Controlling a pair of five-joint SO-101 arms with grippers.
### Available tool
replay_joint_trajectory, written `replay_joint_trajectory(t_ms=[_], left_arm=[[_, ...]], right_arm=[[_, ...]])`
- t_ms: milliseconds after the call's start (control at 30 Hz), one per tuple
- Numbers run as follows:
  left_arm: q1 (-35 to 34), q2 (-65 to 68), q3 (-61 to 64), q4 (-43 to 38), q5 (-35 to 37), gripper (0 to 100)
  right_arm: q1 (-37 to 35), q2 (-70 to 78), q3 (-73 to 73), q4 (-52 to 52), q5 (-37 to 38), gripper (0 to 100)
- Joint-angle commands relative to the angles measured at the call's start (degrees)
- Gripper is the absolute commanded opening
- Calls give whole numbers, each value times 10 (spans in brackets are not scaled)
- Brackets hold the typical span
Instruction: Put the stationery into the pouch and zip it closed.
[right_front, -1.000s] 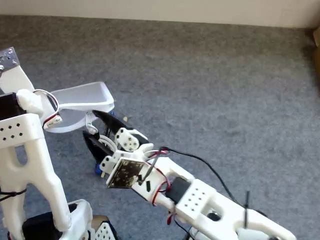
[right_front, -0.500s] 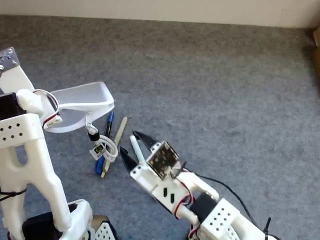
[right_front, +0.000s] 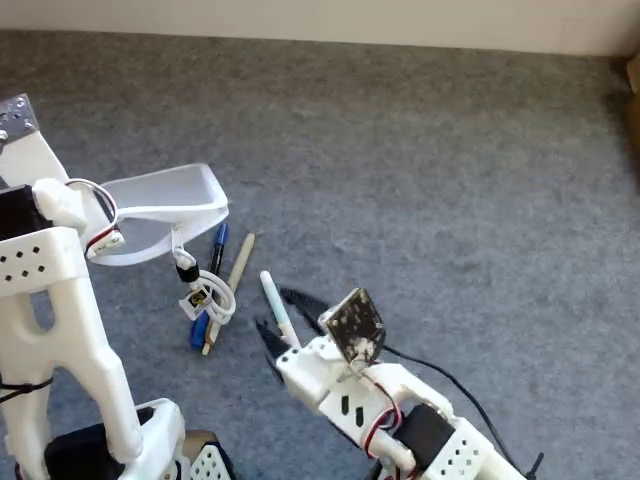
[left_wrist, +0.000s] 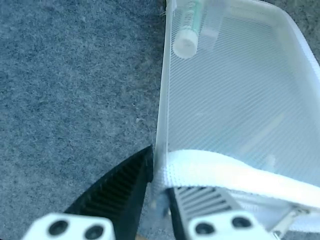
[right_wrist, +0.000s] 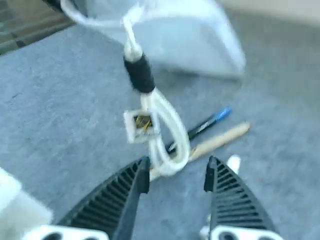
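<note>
Task mostly undone. The left gripper (left_wrist: 159, 167) has its jaws pinching the rim of the open pouch (right_front: 165, 208). The right gripper (right_wrist: 175, 172) has its jaws spread and empty. The blue pen (right_front: 216, 252), pencil (right_front: 238, 268) and white pen (right_front: 276, 302) lie outside on the carpet (right_front: 450, 150).

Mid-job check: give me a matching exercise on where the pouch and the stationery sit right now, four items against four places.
Things
1. translucent white zip pouch
2. blue pen
3. white pen with a pale blue end
4. green-and-white capped tube

Places
A. showing through the pouch's clear wall
B. clamped at its edge by the left gripper
C. on the grey carpet, alongside the beige pencil
D. on the carpet, by the open right gripper

Pairs: 1-B, 2-C, 3-D, 4-A
</note>
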Motion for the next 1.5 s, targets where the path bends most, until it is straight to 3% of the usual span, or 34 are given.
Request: replay_joint_trajectory(t_ms=[0, 167, 300, 533, 833, 967, 1200, 1467], left_arm=[[-5, -8, -3, -9, 7, 49], [-6, -8, -1, -9, 7, 49], [-6, -8, -1, -9, 7, 49], [-6, -8, -1, -9, 7, 49], [-6, -8, -1, -9, 7, 49], [-6, -8, -1, -9, 7, 49], [-6, -8, -1, -9, 6, 49], [-6, -8, -1, -9, 5, 49]], right_arm=[[-33, -15, 80, 29, -117, 174], [-34, -15, 80, 29, -251, 174], [-34, -15, 80, 44, -311, 174], [-26, -21, 78, 51, -313, 174], [125, -21, 78, -80, -313, 173], [150, -21, 76, -87, -311, 173], [152, -21, 77, -71, -158, 171], [148, -21, 15, 80, -31, 170]])
